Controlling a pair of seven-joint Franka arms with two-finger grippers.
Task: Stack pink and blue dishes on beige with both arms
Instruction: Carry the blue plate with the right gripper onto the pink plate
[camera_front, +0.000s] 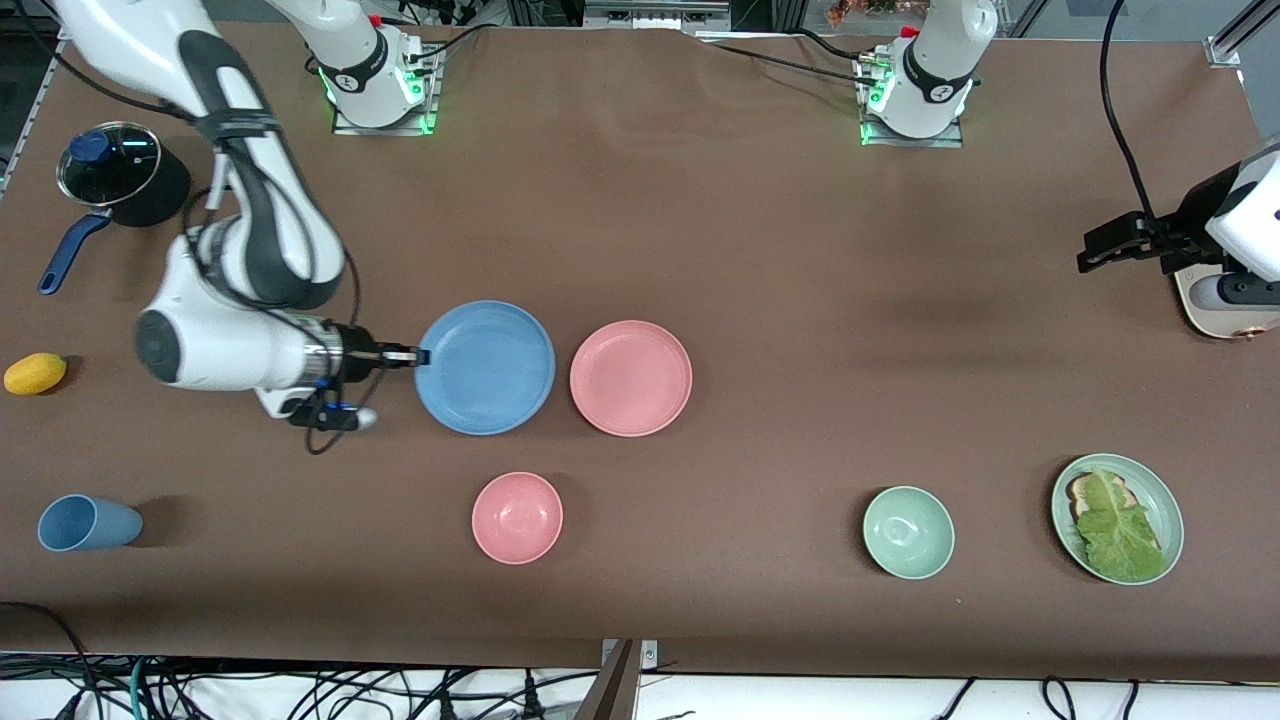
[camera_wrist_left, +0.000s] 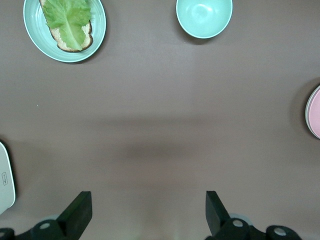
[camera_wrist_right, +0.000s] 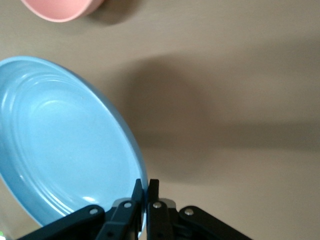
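Note:
The blue plate (camera_front: 485, 367) is near the table's middle, and my right gripper (camera_front: 418, 356) is shut on its rim at the edge toward the right arm's end. In the right wrist view the blue plate (camera_wrist_right: 65, 145) is pinched between the two fingers of the right gripper (camera_wrist_right: 147, 187), and a shadow falls on the cloth beside it. The pink plate (camera_front: 630, 378) lies flat beside the blue one, apart from it. My left gripper (camera_front: 1085, 255) waits open over the left arm's end of the table, holding nothing (camera_wrist_left: 147, 200). The pink plate's edge (camera_wrist_left: 314, 112) shows there. No beige plate is in view.
A pink bowl (camera_front: 517, 545) and a blue cup (camera_front: 85, 523) on its side lie nearer the front camera. A green bowl (camera_front: 908, 532) and a green plate with lettuce (camera_front: 1117, 517) are toward the left arm's end. A black pot (camera_front: 120, 175) and a yellow fruit (camera_front: 35, 373) sit at the right arm's end.

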